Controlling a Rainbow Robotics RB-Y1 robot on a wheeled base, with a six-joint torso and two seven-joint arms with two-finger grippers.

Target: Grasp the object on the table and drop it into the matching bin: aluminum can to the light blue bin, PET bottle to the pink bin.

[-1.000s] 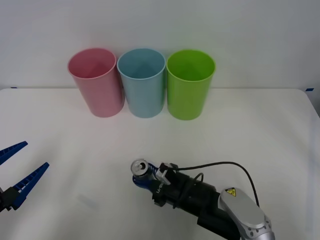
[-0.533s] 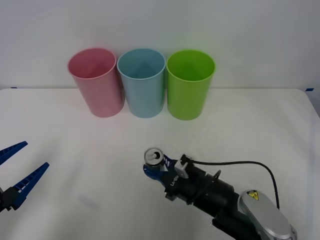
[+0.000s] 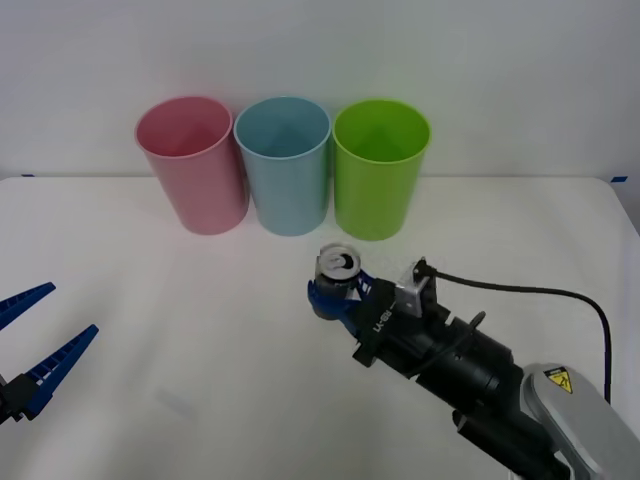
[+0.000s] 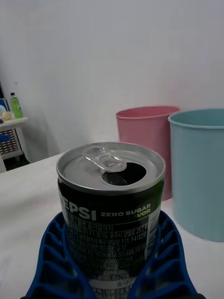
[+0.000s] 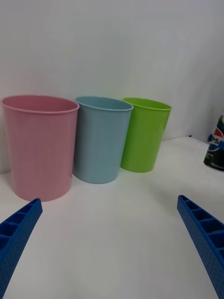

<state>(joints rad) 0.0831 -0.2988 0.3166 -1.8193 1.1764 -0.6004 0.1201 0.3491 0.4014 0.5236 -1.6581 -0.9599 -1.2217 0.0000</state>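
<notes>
Pink bin (image 3: 192, 160), light blue bin (image 3: 287, 162), lime-green bin (image 3: 379, 165), silver-topped can (image 3: 337, 266).

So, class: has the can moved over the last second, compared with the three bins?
Yes. The aluminum can, gripped by the right gripper, has travelled away from the robot and rightward, ending close in front of the light blue bin and lime green bin.

We look down from above at the bench (image 3: 150, 330); both wrist views face the bins (image 5: 100, 140) low and level.

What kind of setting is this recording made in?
Probably a lab or test room: a plain white table against a bare wall, with the pink bin, light blue bin and lime green bin lined up, and a shelf of clutter behind.
</notes>
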